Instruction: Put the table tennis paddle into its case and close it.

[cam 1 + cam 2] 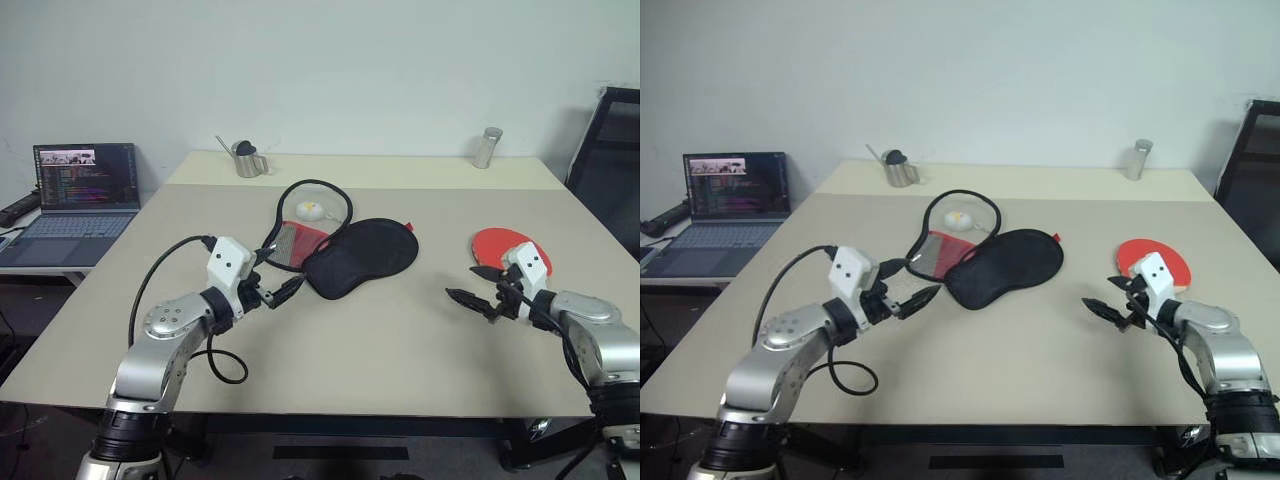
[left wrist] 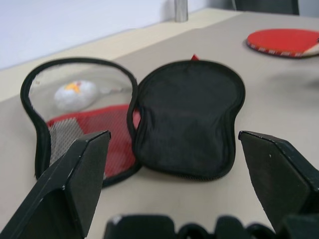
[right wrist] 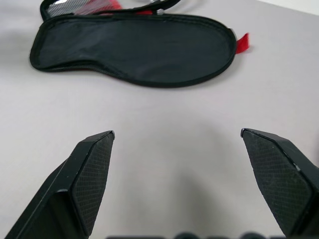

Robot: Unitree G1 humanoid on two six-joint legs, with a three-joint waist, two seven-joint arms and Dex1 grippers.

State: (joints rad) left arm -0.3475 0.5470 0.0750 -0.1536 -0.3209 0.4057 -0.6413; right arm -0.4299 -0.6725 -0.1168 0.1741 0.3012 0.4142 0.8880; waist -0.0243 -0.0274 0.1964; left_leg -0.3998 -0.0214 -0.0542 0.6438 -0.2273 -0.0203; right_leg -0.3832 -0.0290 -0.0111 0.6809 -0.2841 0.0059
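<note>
Office or lab; laptop (image 1: 85, 190) showing code; plain table (image 1: 400, 340); office chair (image 1: 612, 150)

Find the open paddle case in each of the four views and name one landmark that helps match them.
Left eye: case mid-table.
Right eye: case mid-table.
Left wrist: case central, beyond the open fingers.
Right wrist: case across the top.
Landmark: the case's red tab, also in the eye views.

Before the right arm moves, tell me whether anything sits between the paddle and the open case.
Nothing visible does. The paddle lies flat on the table beside the right gripper, and only bare tabletop separates it from the case, which lies unzipped with its black half spread open. Both grippers are open and hold nothing.
</note>
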